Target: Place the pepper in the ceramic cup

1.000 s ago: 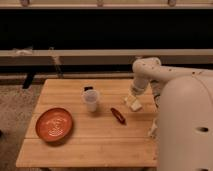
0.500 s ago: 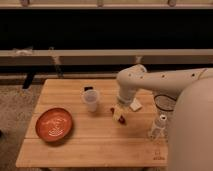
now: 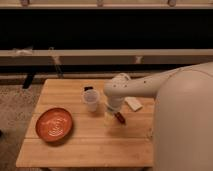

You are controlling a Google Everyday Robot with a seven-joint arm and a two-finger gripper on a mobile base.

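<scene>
Though I cannot tell if the gripper (image 3: 111,113) is open or closed, it hangs between cup (image 3: 91,99) and pepper (image 3: 119,117), which seems to lie slantwise just beside it.

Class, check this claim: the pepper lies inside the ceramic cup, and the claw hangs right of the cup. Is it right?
No. The camera view shows the pepper on the table right of the ceramic cup, not inside it. The claw does hang right of the cup, by the pepper.
</scene>
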